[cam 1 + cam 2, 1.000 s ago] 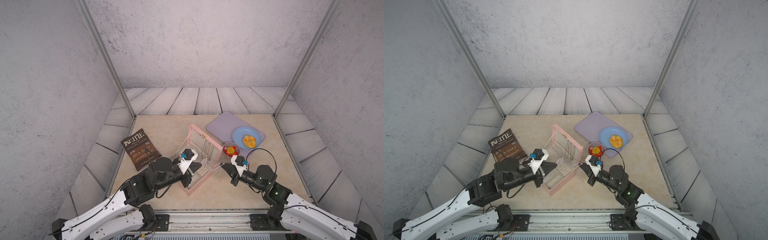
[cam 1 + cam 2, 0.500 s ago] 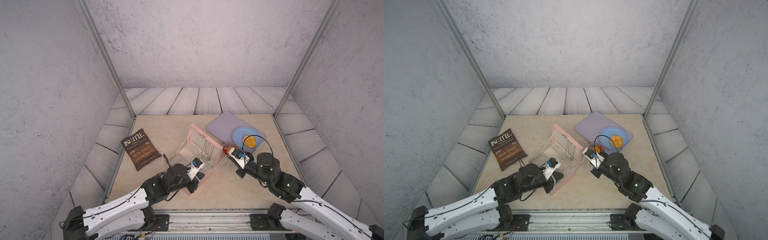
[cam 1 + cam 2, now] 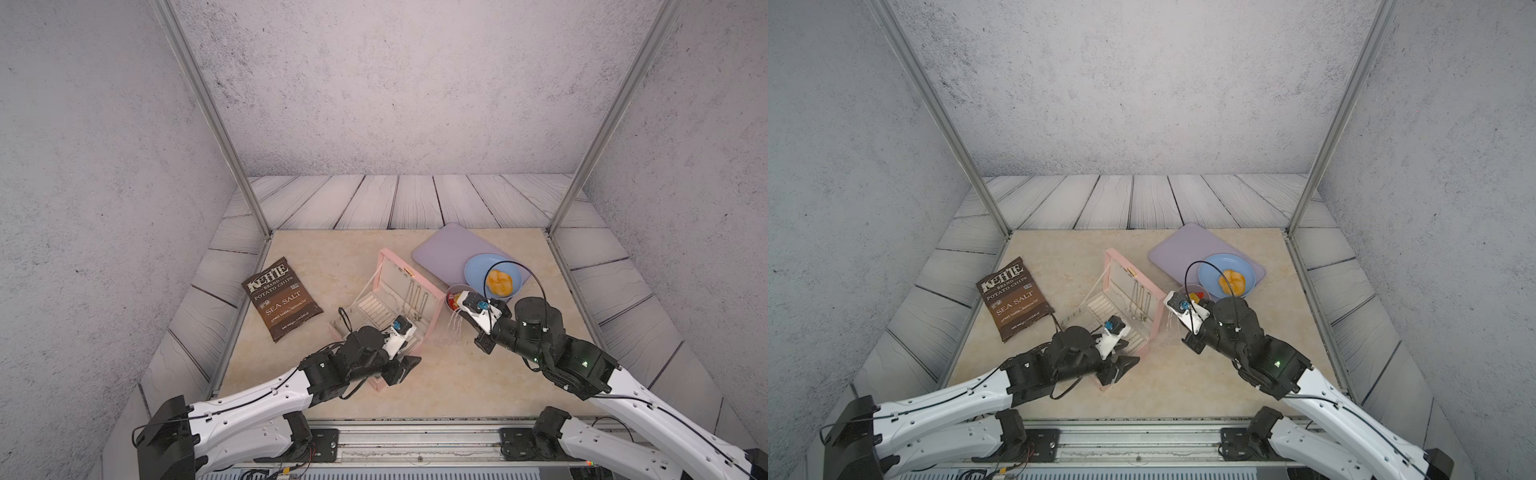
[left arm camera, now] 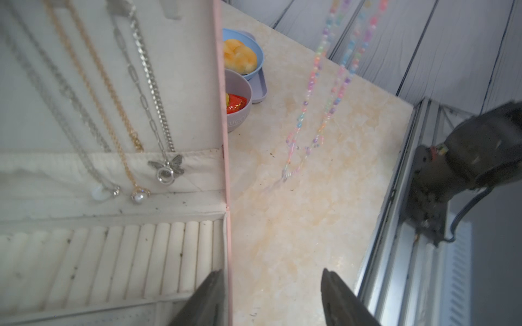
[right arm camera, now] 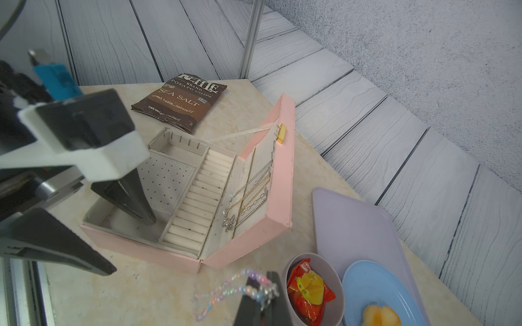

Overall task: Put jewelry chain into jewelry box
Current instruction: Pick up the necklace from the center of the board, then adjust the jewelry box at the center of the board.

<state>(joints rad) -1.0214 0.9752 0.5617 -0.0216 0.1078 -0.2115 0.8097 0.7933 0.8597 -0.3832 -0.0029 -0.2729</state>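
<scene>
The jewelry box (image 3: 395, 277) (image 3: 1121, 277) (image 5: 279, 175) lies open mid-table, its pink lid upright and its cream ring rolls (image 4: 113, 254) showing. The jewelry chain (image 3: 453, 332) (image 3: 1173, 330) (image 4: 303, 110) (image 5: 223, 290), thin with pastel beads, dangles just right of the box, its low end near the tabletop. My right gripper (image 3: 457, 311) (image 3: 1169, 311) (image 5: 261, 296) is shut on its top. My left gripper (image 3: 405, 366) (image 3: 1121, 366) (image 4: 271, 285) is open and hovers above the box's near right wall.
A grey bowl (image 3: 455, 289) with a red snack packet stands right beside the lid and my right gripper. Behind it a blue plate (image 3: 505, 270) with a bun sits on a lavender tray (image 3: 444, 251). A chip bag (image 3: 282, 299) lies left. Several necklaces (image 4: 158, 93) hang inside the lid.
My left gripper has opened and shifted to the box's near right corner. My right arm has lifted and drawn back toward the bowl with the chain hanging from it.
</scene>
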